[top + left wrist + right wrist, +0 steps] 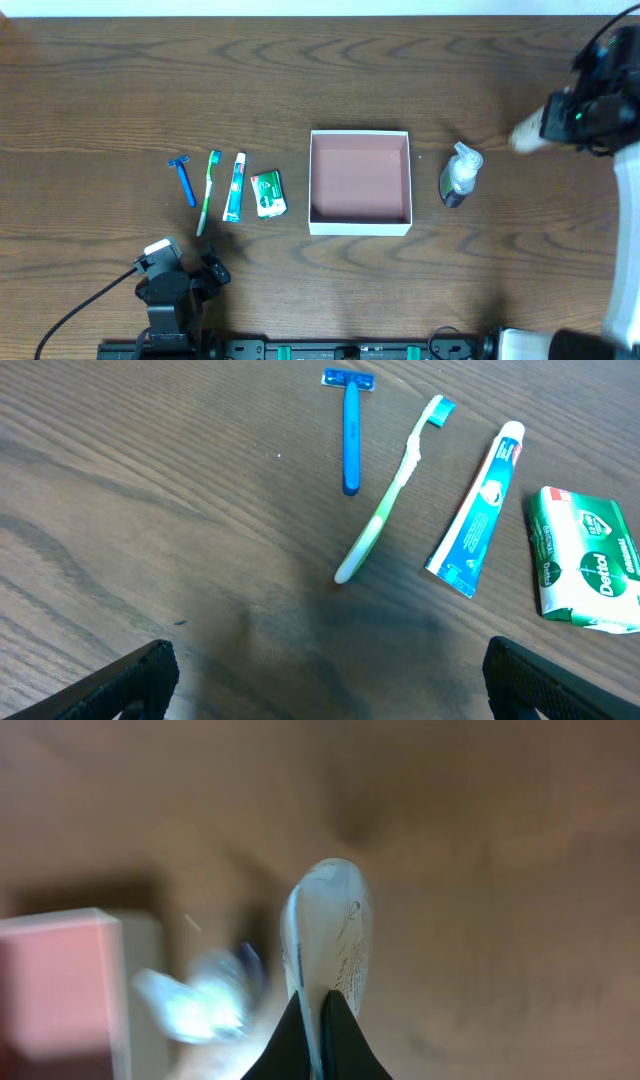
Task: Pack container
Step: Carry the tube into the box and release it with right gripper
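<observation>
The square white-walled container (360, 227) sits open-topped at the middle of the desk (100, 90), its pink-brown floor showing nothing inside. A spray bottle (460, 175) lies just beside its right wall. Beyond that, high over the far right of the desk, the right gripper (318, 1020) is clamped on a white bottle (328, 935), too blurred in the wrist view to name more closely, which points forward out of the closed fingers. From that gripper the container lies to the left and a little nearer the robot, with the spray bottle between the two, so a drop would likely mean carrying the load leftward across it. To the container's left, a soap packet (268, 193), toothpaste (234, 187), a toothbrush (209, 190) and a razor (183, 180) lie in a row, long sides running away from the robot. The left gripper (345, 685) hangs near them at the robot's edge of the desk, spread wide and holding nothing; it looks the handier arm for that row
</observation>
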You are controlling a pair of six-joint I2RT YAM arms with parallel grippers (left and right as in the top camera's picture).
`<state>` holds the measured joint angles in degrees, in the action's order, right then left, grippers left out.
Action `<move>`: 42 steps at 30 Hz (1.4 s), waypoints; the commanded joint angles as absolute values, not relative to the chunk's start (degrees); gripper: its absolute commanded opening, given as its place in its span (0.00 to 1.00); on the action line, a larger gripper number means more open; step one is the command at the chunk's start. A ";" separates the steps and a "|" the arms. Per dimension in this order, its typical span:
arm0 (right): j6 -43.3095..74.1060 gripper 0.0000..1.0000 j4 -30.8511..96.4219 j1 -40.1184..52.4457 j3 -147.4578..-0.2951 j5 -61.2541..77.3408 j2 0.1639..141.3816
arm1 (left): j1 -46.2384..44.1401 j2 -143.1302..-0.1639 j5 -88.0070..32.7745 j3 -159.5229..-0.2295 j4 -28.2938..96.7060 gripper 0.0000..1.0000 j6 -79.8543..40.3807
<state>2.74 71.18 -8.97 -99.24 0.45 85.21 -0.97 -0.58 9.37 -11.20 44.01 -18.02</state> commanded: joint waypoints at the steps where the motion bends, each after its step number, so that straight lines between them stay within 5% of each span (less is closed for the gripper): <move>1: 3.92 0.01 70.91 -2.35 -108.44 5.85 79.18 | -1.21 -0.23 9.41 -10.20 44.66 0.98 -18.28; 13: 12.49 0.01 70.67 23.53 -109.03 3.18 84.49 | -1.21 -0.23 9.43 -10.20 44.66 0.98 -18.28; 31: 14.33 0.01 71.16 25.04 -105.56 -2.04 107.18 | -1.21 -0.23 9.41 -10.20 44.69 0.98 -18.28; 34: 14.33 0.08 71.18 25.04 -105.56 -4.21 107.96 | -1.21 -0.23 9.43 -10.20 44.66 0.98 -18.28; 38: 14.33 0.31 71.16 24.93 -105.56 -4.32 107.98 | -1.21 -0.23 9.43 -10.20 44.66 0.98 -18.28; 42: 14.35 0.34 71.33 24.93 -105.56 -4.27 107.42 | -1.21 -0.23 9.43 -10.20 44.66 0.98 -18.28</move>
<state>14.04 71.31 25.63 -104.84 -3.05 107.81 -0.97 -0.58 9.37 -11.20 43.99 -18.02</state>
